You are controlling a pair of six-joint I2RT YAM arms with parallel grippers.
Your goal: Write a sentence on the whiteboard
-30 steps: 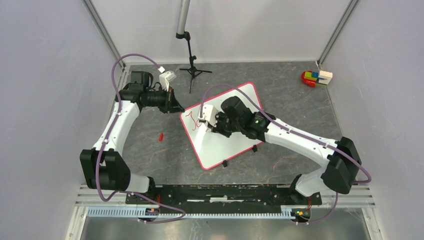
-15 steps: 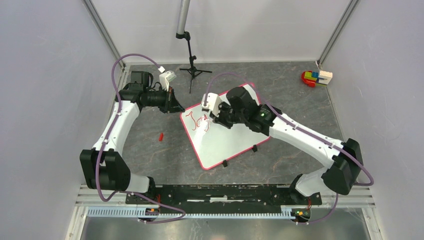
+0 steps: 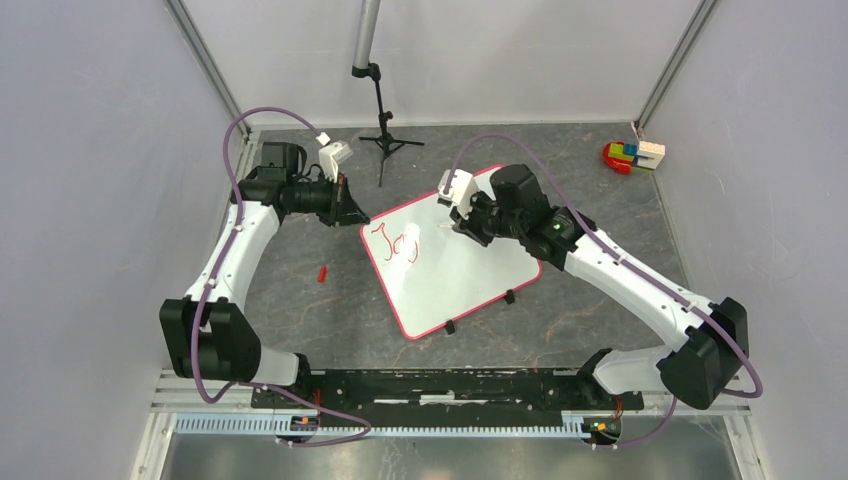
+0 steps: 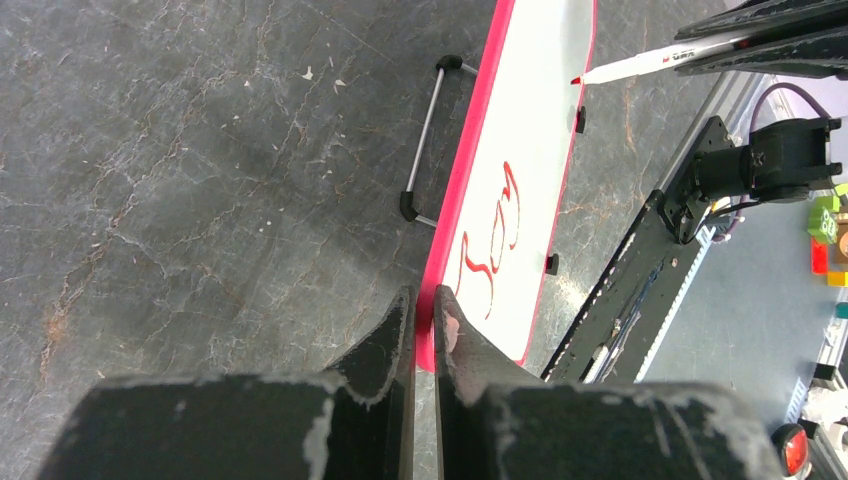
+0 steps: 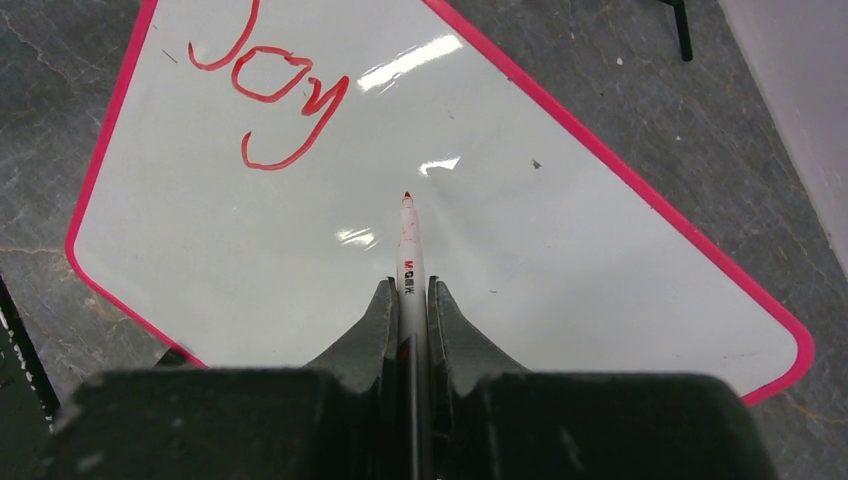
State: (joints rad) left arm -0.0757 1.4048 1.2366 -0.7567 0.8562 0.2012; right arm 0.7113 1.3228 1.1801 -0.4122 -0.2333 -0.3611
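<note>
Okay, left to right on my feed. 1 small red cap (image 3: 322,272) lay alone on the grey table (image 3: 300,320). Left gripper (image 4: 420,300) sat well above the table at the left corner of the whiteboard (image 3: 450,275), jaws almost together with the pink frame pinched between them. A black tripod stand (image 3: 383,135) stood behind it, apart from the board. The whiteboard lay mid-table, turned diagonally, with 2 black clip feet on its near edge. The sentence (image 5: 270,90) was 1 red cursive word, "Joy", at the board's left end. Right gripper (image 5: 411,290) was over the board's middle, jaws clamped on a marker (image 5: 408,245), its red tip aimed at bare white beside the word. I couldn't tell if the tip touched. Coloured blocks (image 3: 630,156) sat in the far-right corner.
</note>
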